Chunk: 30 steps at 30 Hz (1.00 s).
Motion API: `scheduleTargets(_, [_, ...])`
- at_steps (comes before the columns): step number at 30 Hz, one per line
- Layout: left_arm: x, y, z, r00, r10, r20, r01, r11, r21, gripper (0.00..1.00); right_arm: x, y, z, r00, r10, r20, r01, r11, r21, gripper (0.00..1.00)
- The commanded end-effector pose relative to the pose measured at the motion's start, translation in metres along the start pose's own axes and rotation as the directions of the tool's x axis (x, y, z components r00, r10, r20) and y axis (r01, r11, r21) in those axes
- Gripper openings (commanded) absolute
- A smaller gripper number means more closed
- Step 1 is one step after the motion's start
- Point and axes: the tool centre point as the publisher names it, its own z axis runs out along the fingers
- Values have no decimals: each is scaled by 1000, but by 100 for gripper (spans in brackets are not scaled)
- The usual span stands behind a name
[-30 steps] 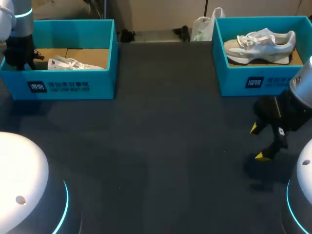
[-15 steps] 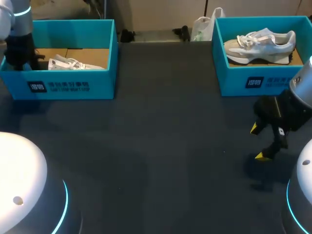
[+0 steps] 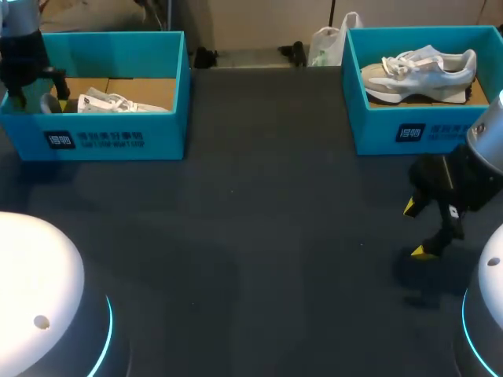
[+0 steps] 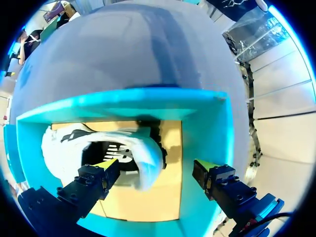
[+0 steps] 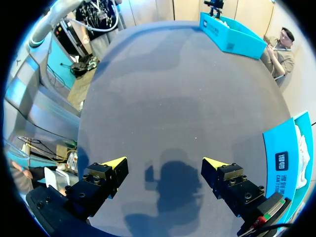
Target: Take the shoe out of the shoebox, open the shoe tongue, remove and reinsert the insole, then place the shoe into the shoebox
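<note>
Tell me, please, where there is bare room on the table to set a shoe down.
The widest bare patch is the dark grey table between the left teal cardboard shoebox and the right teal cardboard shoebox. It is crowded near the open right gripper and inside both boxes, holding the white shoe and the grey-and-white sneaker.

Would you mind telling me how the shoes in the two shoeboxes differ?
The left shoe is white; the right shoe is grey and off-white. The left shoe sits low, half hidden behind the left shoebox's front wall; the right shoe stands on its sole in the right shoebox, nearly all showing. The left gripper hangs open over the left shoe; the right gripper is open over bare table. Both boxes are teal; neither shoe is gripped.
</note>
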Motion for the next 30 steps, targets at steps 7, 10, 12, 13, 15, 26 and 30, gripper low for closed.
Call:
scheduleTargets(7, [9,-36,-54,999,-40,-8,40,999,-5,100,1,0,1,1000,1,2,-1,1000,3,100])
scheduleTargets(10, [12,-47,-70,999,-47,-7,47,999,-14,100,1,0,1,1000,1,2,-1,1000,3,100])
scheduleTargets(12, [14,-53,-79,999,-43,-3,43,999,-12,100,1,0,1,1000,1,2,-1,1000,3,100])
scheduleTargets(13, [16,-57,-83,999,-42,-2,42,999,-14,100,1,0,1,1000,1,2,-1,1000,3,100])
scheduleTargets(15, [18,-64,-92,999,-37,4,38,999,-18,100,1,0,1,1000,1,2,-1,1000,3,100])
scheduleTargets(26, [16,-89,-115,1000,-8,3,8,1000,-16,100,1,0,1,1000,1,2,-1,1000,3,100])
scheduleTargets(30, [16,-89,-115,1000,-8,3,8,1000,-16,100,1,0,1,1000,1,2,-1,1000,3,100])
